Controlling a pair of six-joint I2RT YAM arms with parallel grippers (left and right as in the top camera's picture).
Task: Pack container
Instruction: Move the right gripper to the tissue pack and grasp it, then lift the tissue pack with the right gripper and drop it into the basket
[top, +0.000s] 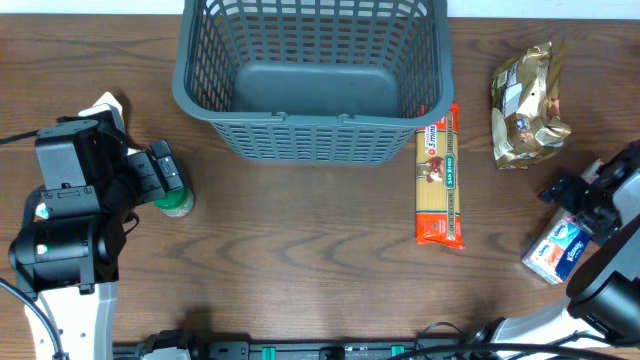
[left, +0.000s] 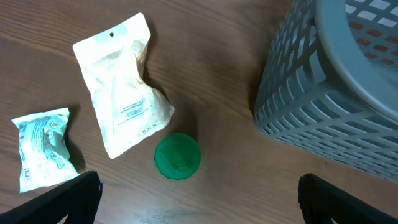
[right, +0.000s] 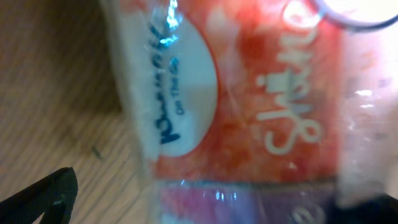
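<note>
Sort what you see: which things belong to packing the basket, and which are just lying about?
Job: basket, spaghetti, gold bag, tissues, green-capped jar, white pouch, small packet.
Lying about: likely only the cables by the left arm.

**Basket** (top: 310, 80): uniform dark grey; the walls form an even lattice of slots and the floor is plain.
**Table** (top: 300, 260): mid-brown wood grain with darker streaks.
**Pasta packet** (top: 440, 180): pale yellow, with orange-red ends and a green label along one side.
**Foil bag** (top: 528, 105): glossy gold with dark brown and white print.
**Tissue pack** (top: 557, 250): orange, blue and white. In the right wrist view the clear wrap shows orange-red with a white oval bearing dark blue script, white lettering, and a purple strip below.
**Jar** (left: 177, 155): bright green lid.
**Pouch** (left: 121, 102): creamy white with fine grey print.
**Small packet** (left: 40, 146): white with a pale blue-green pattern.
</note>
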